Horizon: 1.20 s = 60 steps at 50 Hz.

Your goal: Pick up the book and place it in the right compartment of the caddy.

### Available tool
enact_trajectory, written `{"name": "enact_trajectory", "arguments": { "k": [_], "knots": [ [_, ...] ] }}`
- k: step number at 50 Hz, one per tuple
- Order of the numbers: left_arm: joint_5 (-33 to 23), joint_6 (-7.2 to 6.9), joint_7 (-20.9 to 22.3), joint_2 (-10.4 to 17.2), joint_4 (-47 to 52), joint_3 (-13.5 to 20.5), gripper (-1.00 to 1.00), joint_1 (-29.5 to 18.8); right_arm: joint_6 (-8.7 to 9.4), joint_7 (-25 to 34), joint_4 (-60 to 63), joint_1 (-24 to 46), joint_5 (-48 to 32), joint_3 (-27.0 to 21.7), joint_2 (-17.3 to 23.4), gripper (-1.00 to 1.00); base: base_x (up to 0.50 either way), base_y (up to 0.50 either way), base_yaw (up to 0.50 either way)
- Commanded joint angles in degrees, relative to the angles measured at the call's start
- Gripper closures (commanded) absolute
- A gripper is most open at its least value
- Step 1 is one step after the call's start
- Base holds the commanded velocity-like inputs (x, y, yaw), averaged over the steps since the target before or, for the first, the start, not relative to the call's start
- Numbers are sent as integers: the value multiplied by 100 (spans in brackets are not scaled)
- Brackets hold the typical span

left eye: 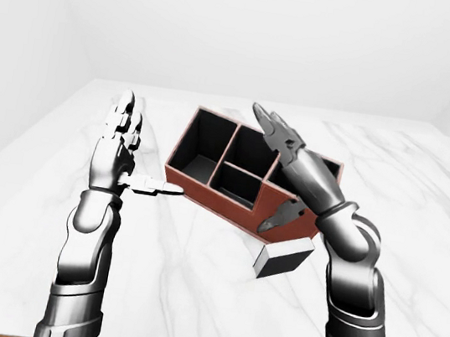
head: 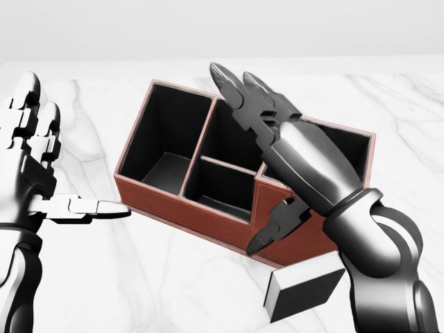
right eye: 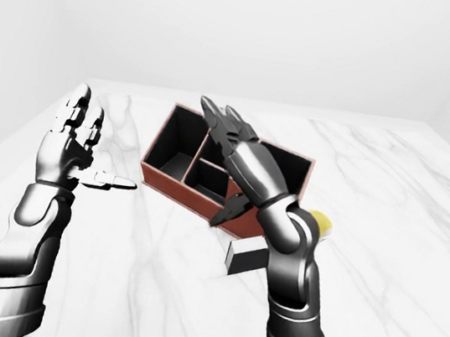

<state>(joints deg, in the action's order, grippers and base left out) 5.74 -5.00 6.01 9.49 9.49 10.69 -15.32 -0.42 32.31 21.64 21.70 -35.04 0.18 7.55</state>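
Observation:
The caddy [head: 182, 206] is a red-brown box with black compartments, set at an angle on the marble table. Its right compartment [head: 350, 149] is partly hidden by my right forearm. The book [head: 305, 293], dark grey with a white edge, lies on the table just below the caddy's right end, with no hand touching it. My right hand [head: 267, 166] hovers open over the caddy's middle, fingers stretched to the upper left and thumb pointing down at the near wall. At the left of the head view my left hand [head: 48, 166] is held up open, its thumb pointing at the caddy.
A small yellow object [right eye: 319, 223] peeks out behind my right arm in the right-eye view. The marble table [left eye: 188, 299] ends at a near edge along the bottom of the left-eye view. White walls stand beyond it.

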Motion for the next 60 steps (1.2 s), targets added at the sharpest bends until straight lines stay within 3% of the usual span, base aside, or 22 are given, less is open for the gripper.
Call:
{"name": "enact_trajectory", "arguments": {
  "k": [1,3,5,13,30,42,51,52,60],
  "knots": [
    [-14,0,-7,1,-25,0,-100,-3,-458,570,739,-694,-819,321,-233,-100,0,0,0],
    [-9,0,-2,1,-26,-1,-100,-1,-458,668,823,-834,-907,361,-264,-100,0,0,0],
    [4,0,4,-3,-15,-2,-100,5,-458,769,976,-1132,-1128,486,-274,-84,0,0,0],
    [54,0,49,-21,69,-10,-100,39,-458,769,1352,-1876,-1720,731,-387,-77,0,0,0],
    [402,0,-201,15,141,117,-100,-134,-458,769,1318,-2757,-2347,998,-309,-76,0,0,0],
    [465,0,-263,52,169,116,-100,-163,-458,769,703,-2704,-2885,1073,-313,-78,0,0,0],
    [544,0,-317,89,179,124,-100,-197,-458,769,390,-2567,-3117,1084,-336,-70,0,0,0],
    [553,0,-323,88,180,128,-100,-200,-458,769,386,-2560,-3118,1083,-338,-60,0,0,0],
    [584,0,-334,100,191,129,-100,-207,-458,769,305,-2578,-3238,1025,-311,-59,0,0,0]
  ]
}}
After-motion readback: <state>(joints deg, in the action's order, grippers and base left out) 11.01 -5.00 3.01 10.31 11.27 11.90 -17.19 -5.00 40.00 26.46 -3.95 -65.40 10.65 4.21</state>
